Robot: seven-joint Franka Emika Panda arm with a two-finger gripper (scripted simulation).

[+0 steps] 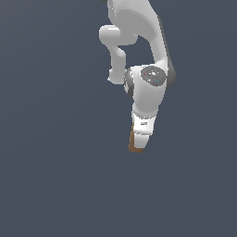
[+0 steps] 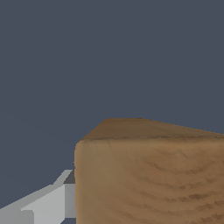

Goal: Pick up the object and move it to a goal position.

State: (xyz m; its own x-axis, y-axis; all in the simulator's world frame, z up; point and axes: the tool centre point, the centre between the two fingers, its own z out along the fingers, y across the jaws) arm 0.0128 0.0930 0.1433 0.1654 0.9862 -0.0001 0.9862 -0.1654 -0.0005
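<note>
Brown wood-grain block (image 2: 148, 175) sits at the white gripper (image 1: 139, 146) low-centre in the exterior frame, one finger (image 2: 39, 203) against its side — apparently not clamped on it yet, so grasp it before carrying it — goal marker not visible.

Block (image 1: 134, 144) mostly hidden behind fingers (image 1: 141, 139); wrist-view edges cropped

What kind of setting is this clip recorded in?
Apparently a bare simulated scene, not a real room: flat slate-grey ground with no furniture or walls, a smoothly rendered white arm, and a brown block with painted-on wood grain at the gripper.
</note>
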